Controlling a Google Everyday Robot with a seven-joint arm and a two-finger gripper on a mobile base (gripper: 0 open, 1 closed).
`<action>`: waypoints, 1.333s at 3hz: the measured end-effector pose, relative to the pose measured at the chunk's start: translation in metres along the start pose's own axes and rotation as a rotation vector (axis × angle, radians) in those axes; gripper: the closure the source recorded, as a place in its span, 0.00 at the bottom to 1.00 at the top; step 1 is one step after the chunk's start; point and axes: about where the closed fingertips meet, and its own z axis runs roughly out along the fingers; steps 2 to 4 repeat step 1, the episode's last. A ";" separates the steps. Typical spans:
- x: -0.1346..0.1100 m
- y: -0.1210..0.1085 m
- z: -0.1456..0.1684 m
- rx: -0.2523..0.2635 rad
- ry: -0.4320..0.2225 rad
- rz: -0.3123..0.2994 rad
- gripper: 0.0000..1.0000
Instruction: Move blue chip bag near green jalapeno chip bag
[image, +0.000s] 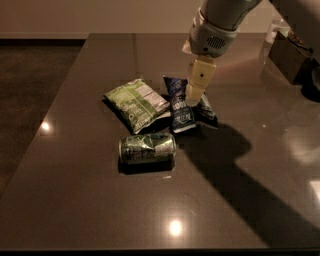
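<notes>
No readable txt on blue chip bag (181, 114), green jalapeno chip bag (135, 102); gripper (194, 99) at former's top.

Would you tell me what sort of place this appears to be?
Probably an office break room or lab: a blue chip bag, a green jalapeno chip bag and a crushed can lie on a glossy dark table that mirrors ceiling lights. The gripper hangs over the blue chip bag.
</notes>
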 end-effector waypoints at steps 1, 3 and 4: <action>0.000 0.000 0.000 0.000 0.000 0.000 0.00; 0.000 0.000 0.000 0.000 0.000 0.000 0.00; 0.000 0.000 0.000 0.000 0.000 0.000 0.00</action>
